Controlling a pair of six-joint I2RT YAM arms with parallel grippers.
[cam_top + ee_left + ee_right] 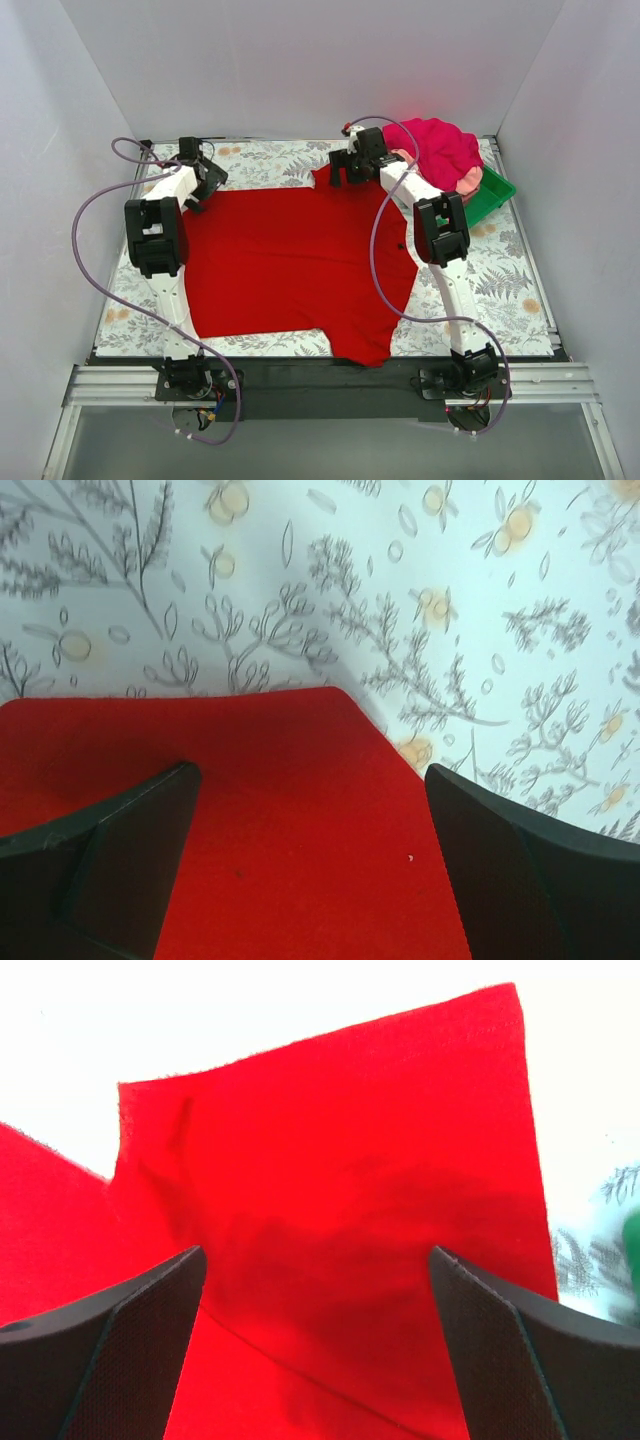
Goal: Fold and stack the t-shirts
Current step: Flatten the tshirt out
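A large bright red t-shirt (290,265) lies spread flat on the flower-patterned table. My left gripper (205,180) hovers over its far left corner, jaws open with red cloth (300,820) between and below them. My right gripper (350,165) is over the shirt's far right sleeve, jaws open above the red sleeve (330,1210). A magenta shirt (440,145) is bunched at the far right with a light pink one (468,182) under it. No white shirt shows.
A green plastic tray (492,198) stands at the far right under the bunched shirts. White walls close in the table on three sides. The patterned table cover (400,600) shows beyond the red shirt's corner.
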